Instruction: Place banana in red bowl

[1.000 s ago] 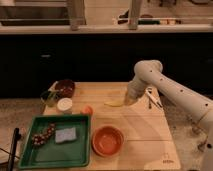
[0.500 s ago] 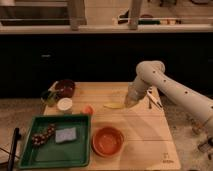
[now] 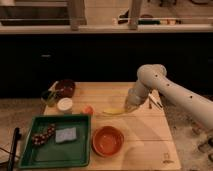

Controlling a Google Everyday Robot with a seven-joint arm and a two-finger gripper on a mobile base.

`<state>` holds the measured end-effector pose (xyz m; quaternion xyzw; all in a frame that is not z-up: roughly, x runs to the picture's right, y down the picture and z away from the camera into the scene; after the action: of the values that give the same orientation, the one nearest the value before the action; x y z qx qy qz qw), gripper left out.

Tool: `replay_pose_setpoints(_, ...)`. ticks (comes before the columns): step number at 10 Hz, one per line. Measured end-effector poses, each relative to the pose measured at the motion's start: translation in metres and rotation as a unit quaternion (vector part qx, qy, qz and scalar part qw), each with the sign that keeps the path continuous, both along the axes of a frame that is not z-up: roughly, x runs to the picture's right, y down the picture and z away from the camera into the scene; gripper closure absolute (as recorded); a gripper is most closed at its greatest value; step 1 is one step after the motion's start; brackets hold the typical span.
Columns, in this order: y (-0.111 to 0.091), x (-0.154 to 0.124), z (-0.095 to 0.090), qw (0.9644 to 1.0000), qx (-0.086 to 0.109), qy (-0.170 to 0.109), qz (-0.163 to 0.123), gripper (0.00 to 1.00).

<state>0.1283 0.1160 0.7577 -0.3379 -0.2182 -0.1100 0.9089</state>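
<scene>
Above the bench [image 3: 146, 141], the banana [image 3: 114, 111] hangs in the gripper, apart from the empty red bowl [image 3: 108, 140], held at its right end; transfer and release are outstanding.

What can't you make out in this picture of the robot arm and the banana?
Camera view, gripper: it sits at the banana's right end, covered by the arm's wrist; how exactly it holds the banana is unclear.
Camera view, dark lumpy thing in the green tray: too small and dark to name.
Camera view, arm: its base is cut off by the right edge.
</scene>
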Motion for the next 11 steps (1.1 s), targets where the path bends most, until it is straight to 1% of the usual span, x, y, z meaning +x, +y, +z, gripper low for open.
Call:
replay_pose_setpoints(2, 0.004, -0.003, -0.003, 0.9999, -0.005, -0.013, -0.007, 0.98)
replay_pose_setpoints(3, 0.009, -0.003, -0.007, 0.9998, -0.007, -0.018, -0.010, 0.98)
replay_pose_setpoints(4, 0.019, -0.004, -0.016, 0.9994, -0.011, -0.027, -0.016, 0.98)
replay_pose_setpoints(5, 0.021, -0.007, -0.020, 0.9991, -0.011, -0.035, -0.019, 0.98)
replay_pose_setpoints(6, 0.022, -0.010, -0.021, 0.9987, -0.011, -0.044, -0.023, 0.98)
replay_pose_setpoints(9, 0.027, -0.019, -0.024, 0.9971, -0.020, -0.064, -0.036, 0.98)
replay_pose_setpoints(11, 0.038, -0.026, -0.029, 0.9958, -0.028, -0.077, -0.042, 0.98)
